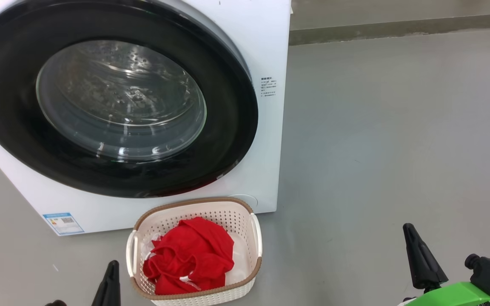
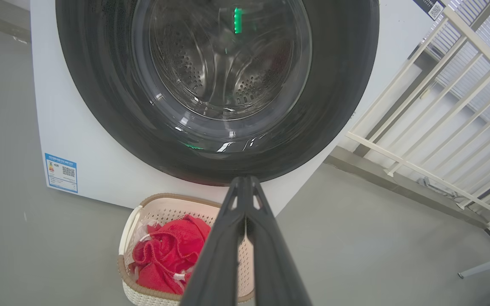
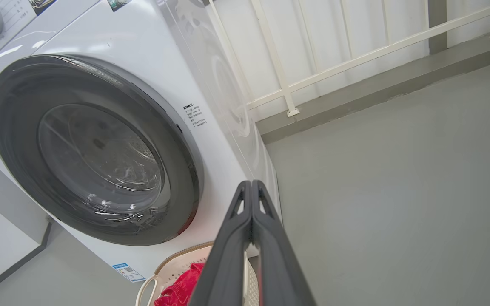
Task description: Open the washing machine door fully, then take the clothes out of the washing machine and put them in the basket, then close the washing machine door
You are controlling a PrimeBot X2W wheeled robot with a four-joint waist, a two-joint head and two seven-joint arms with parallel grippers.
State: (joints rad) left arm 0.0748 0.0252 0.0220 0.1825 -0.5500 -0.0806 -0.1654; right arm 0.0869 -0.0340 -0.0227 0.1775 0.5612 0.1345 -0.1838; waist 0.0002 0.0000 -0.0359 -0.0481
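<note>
The white washing machine [image 1: 266, 51] fills the upper left of the head view, its round black-rimmed door [image 1: 113, 97] shut flat against the front. Through the glass the steel drum [image 2: 223, 59] shows. On the floor in front stands the cream basket [image 1: 245, 212] with red clothes [image 1: 189, 255] piled in it. My left gripper [image 1: 111, 267] sits low beside the basket's left side, shut and empty; its fingers [image 2: 245, 238] are pressed together in the left wrist view. My right gripper [image 1: 411, 231] is at the lower right, away from the basket, shut with nothing in it, fingers [image 3: 251, 238] closed.
Bare grey floor [image 1: 398, 148] spreads to the right of the machine. A white railing [image 3: 355, 59] on a low grey kerb runs behind. A blue label [image 1: 63, 223] is stuck on the machine's lower left corner.
</note>
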